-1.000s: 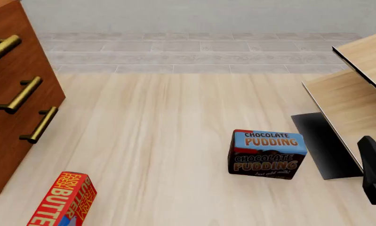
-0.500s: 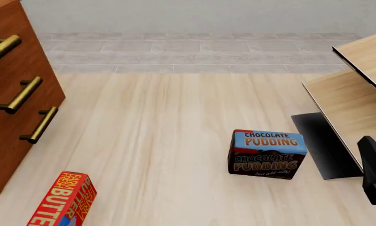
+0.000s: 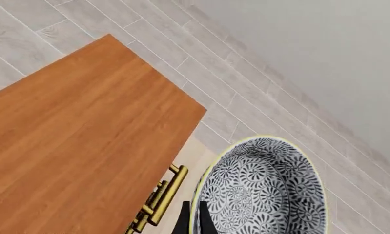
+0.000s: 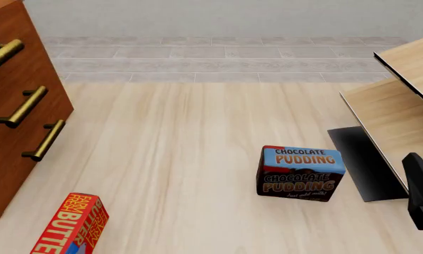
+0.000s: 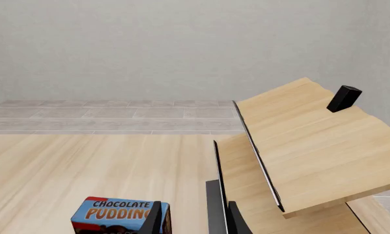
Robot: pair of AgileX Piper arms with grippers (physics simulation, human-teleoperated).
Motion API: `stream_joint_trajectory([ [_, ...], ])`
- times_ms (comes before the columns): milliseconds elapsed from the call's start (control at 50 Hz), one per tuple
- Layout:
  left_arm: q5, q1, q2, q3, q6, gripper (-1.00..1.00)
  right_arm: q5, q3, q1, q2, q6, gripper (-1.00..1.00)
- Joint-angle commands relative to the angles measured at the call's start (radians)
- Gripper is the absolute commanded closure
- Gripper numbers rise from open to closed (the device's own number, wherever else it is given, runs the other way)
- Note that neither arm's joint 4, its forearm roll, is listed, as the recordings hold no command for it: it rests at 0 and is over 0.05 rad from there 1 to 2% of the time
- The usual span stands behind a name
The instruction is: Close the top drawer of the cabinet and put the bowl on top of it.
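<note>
The bowl (image 3: 266, 190), grey-and-white floral with a pale yellow rim, hangs in the air beside and above the cabinet (image 3: 71, 136). My left gripper (image 3: 195, 222) is shut on its rim, one finger inside and one outside. Neither shows in the front view. There the cabinet (image 4: 14, 121) stands at the far left, and the top drawer (image 4: 10, 32) with its brass handle (image 4: 1, 54) lies flush with the two fronts below. My right gripper (image 5: 196, 224) is open and holds nothing, low at the right between the pudding box and the shelf unit.
A chocolate pudding box (image 4: 300, 173) stands right of centre on the table. A red butter box (image 4: 71, 225) lies near the front left. A pale wooden shelf unit (image 4: 398, 100) fills the right side, with a small black block (image 5: 344, 98) on its top.
</note>
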Motion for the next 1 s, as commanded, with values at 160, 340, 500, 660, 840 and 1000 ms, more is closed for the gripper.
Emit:
stream_joint_trajectory([
  [160,-0.056,0.105,0.002,0.056,-0.015,1.00,0.003,0.002,0.000,-0.005,0.000,-1.00],
  [340,-0.081,0.151,0.017,0.070,-0.033,1.00,0.003,0.002,0.000,-0.005,0.000,-1.00],
  [500,-0.058,0.177,0.049,0.027,-0.060,1.00,0.003,0.002,0.000,-0.005,0.000,-1.00],
  [660,-0.092,0.218,0.074,0.050,-0.060,1.00,0.003,0.002,0.000,-0.005,0.000,-1.00],
  [840,-0.128,0.243,0.085,0.085,-0.066,1.00,0.003,0.002,0.000,-0.005,0.000,-1.00],
  [1000,-0.149,0.265,0.104,0.098,-0.066,1.00,0.003,0.002,0.000,-0.005,0.000,-1.00],
])
